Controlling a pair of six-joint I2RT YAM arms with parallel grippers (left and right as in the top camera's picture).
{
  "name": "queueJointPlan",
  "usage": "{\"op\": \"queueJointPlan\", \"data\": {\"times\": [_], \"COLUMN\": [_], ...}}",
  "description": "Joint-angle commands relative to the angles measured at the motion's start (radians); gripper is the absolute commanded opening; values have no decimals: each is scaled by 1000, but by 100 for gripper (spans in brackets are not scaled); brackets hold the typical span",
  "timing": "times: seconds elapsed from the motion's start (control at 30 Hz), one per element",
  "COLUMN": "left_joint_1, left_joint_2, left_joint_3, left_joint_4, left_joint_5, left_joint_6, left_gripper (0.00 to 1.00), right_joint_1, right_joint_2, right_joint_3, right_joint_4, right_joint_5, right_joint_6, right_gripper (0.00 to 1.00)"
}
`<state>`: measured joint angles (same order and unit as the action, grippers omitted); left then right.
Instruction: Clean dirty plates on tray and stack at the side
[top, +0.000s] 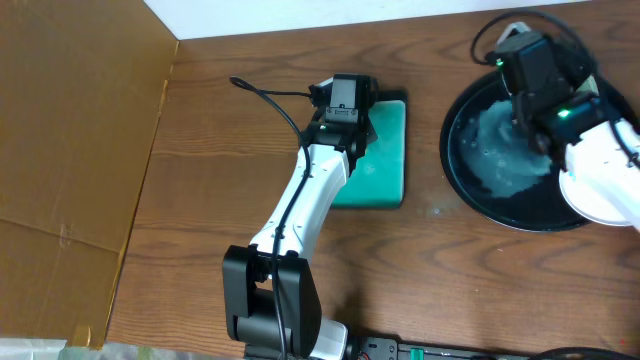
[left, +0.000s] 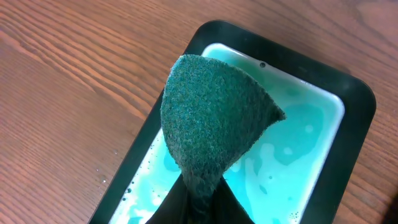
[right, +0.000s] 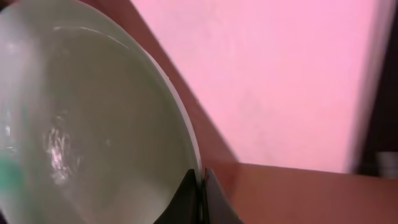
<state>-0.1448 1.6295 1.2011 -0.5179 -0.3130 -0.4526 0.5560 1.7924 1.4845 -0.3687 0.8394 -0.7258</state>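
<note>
Round white rimmed plate (right: 93, 118) up off the large round black tray (top: 460, 120), pinched by its rim between the pressed-together fingers of the right gripper (right: 200, 179) and held tilted over the tray's back part, at the far right of the wooden table (top: 200, 150). Shows a glossy, pale face in the right wrist view, with only a hint of teal at the left margin; too blurred to call clean or dirty.

Left of the tray, well apart from the plate: the left gripper (left: 198, 202), clamped on a folded green scouring pad (left: 214, 118) and poised over the small rectangular teal dish (left: 357, 106) with its black edge and pool of milky teal liquid. Pad's tip possibly touching the liquid; hard to tell.

On the tray itself, a pale, watery smear across the middle. Another white plate at its right edge, not held, but none stacked on the wood beside it within the overhead view.

Looks, on this evidence, like the middle of one plate's cleaning: plate lifted and presented, pad at the dish, the two not yet brought together. No finished stack to be seen. Left to do, by this reading: any wiping needed on the held plate, then setting it down at the side. The count of plates already done: not shown in these views.
</note>
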Motion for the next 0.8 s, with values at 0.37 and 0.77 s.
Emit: {"op": "queueJointPlan", "data": {"times": [0.37,0.77], "left_joint_1": [4,4], "left_joint_2": [-8,-8], "left_joint_3": [-4,-4], "left_joint_4": [-5,94], "left_joint_5": [-10,393], "left_joint_6": [-13,-13], "left_gripper": [7,7], "right_joint_1": [-131,-502], "right_joint_2": [-24,-23], "right_joint_3": [13,-134], "right_joint_4": [-145,-123], "right_joint_5": [-552,-1192], "right_joint_6": [388,706], "right_gripper": [1,1]}}
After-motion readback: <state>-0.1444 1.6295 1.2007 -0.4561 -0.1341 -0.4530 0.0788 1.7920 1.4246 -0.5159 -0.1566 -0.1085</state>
